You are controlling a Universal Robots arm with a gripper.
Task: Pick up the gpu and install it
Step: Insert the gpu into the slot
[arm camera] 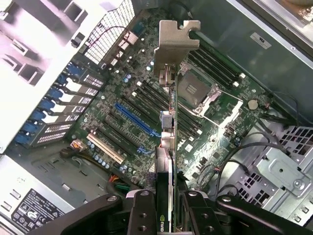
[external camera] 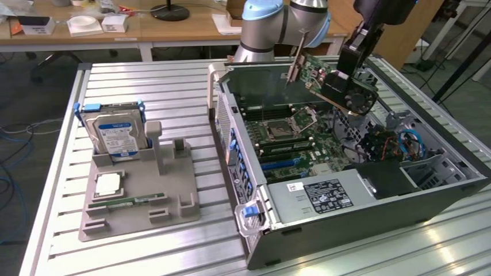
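– Status?
– The gpu [external camera: 332, 80] is gripped edge-on by the tool [external camera: 349, 69] and held over the open case [external camera: 383, 210], at one o'clock of the socket [external camera: 288, 127].
– Step?
– Pickup is done and seating is not. Alignment with the blue slot [arm camera: 137, 120] is judged necessary.

Exterior: bright, even overhead room light with soft shadows. Specular streaks on the table [external camera: 449, 244] slats, well away from the gripper [external camera: 345, 72]. The case [external camera: 383, 221] interior below the gripper sits in mild shade, darkest around the cables on the right. Wrist: the case wall [arm camera: 34, 44] far off the gripper [arm camera: 166, 210] is blown out white. Hot spots on the board [arm camera: 215, 127] just past the gpu [arm camera: 173, 46]. The fingers [arm camera: 142, 215] are near black, surface detail lost.
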